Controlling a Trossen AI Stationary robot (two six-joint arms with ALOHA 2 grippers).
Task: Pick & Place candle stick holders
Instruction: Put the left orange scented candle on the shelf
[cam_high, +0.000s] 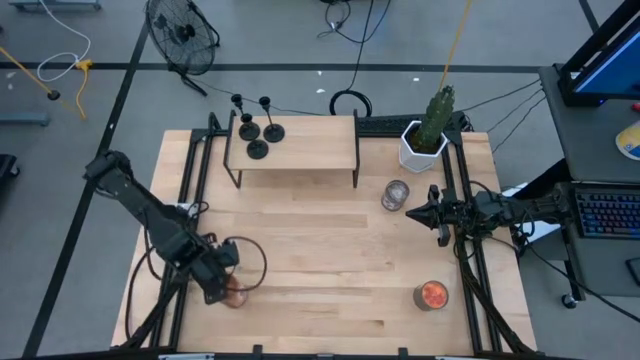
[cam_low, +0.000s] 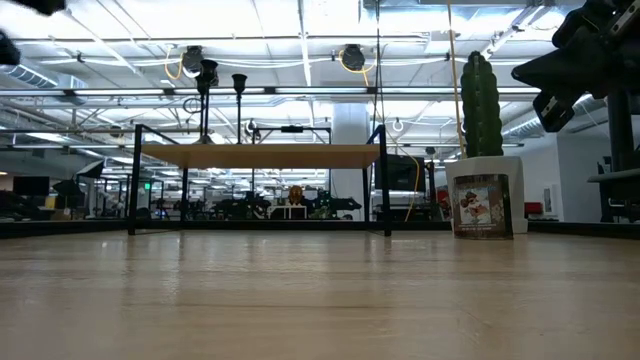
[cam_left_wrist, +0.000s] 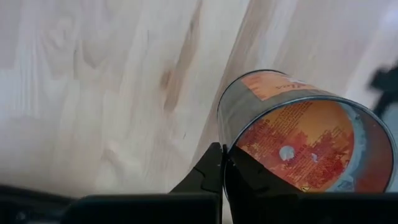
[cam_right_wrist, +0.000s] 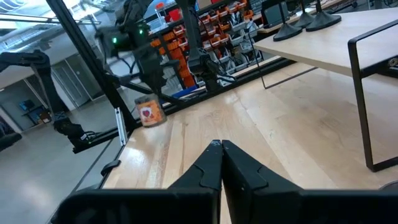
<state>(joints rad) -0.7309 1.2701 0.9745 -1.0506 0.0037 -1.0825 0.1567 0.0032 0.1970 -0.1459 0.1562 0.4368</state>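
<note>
Three matte-black candle stick holders (cam_high: 257, 137) stand on their disc bases on the left part of a small wooden shelf (cam_high: 300, 150) at the table's far side; they also show in the low view (cam_low: 207, 80) and the right wrist view (cam_right_wrist: 320, 18). My left gripper (cam_high: 228, 287) is at the table's near left, shut on a glass candle jar with an orange label (cam_left_wrist: 298, 137). My right gripper (cam_high: 427, 213) is shut and empty above the table's right side, far from the holders. My left gripper pinches the candle jar's rim (cam_left_wrist: 225, 148), one finger outside the glass wall and one inside the opening. The fingers come from above, pointing down. The jar is upright below them (cam_right_wrist: 148, 112); whether its bottom is on the table I cannot tell.
A clear glass jar (cam_high: 395, 195) stands right of the shelf. A cactus in a white pot (cam_high: 425, 140) stands at the far right. Another orange candle jar (cam_high: 432, 295) stands at the near right. Bare wood lies in the table's middle.
</note>
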